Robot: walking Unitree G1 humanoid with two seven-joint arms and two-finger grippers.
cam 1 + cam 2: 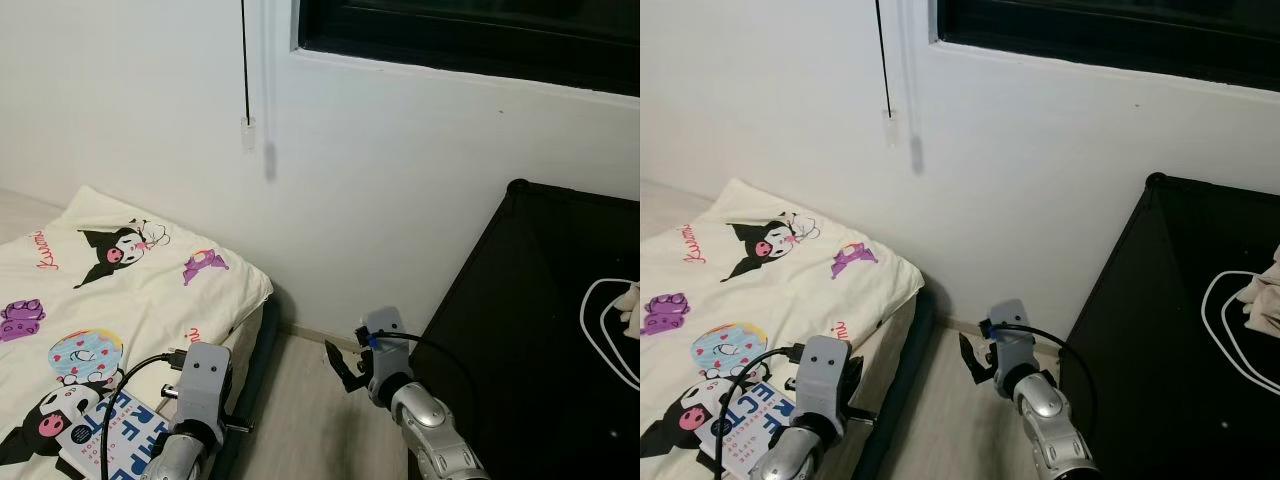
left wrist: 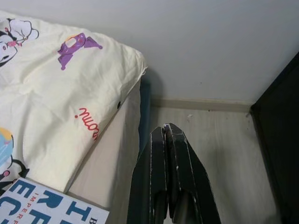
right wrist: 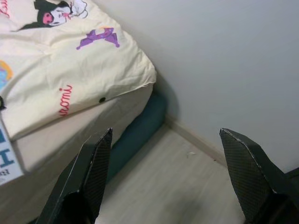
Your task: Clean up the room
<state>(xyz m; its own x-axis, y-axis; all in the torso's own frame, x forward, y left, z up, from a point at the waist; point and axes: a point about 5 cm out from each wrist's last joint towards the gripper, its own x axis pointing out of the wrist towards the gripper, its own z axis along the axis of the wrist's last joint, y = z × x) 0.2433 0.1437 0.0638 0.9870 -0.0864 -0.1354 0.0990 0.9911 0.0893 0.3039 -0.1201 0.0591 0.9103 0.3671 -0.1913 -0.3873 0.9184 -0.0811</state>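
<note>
My left gripper (image 2: 166, 136) is shut with nothing in it, hanging over the gap between the bed and the wood floor. The left arm (image 1: 200, 385) is low beside the bed's edge. A white booklet with blue letters (image 1: 112, 436) lies on the cream cartoon blanket (image 1: 110, 290), just left of that arm. My right gripper (image 3: 166, 131) is open and empty above the floor strip (image 1: 300, 400), near the wall; in the left eye view the right gripper (image 1: 345, 368) sits between the bed and a black cabinet.
The black cabinet (image 1: 520, 340) fills the right side, with a white cable (image 1: 598, 330) and a pale cloth item (image 1: 630, 305) on top. A blind cord (image 1: 245, 70) hangs down the white wall. A dark window (image 1: 470, 35) is above. The bed frame (image 1: 262, 340) edges the narrow floor.
</note>
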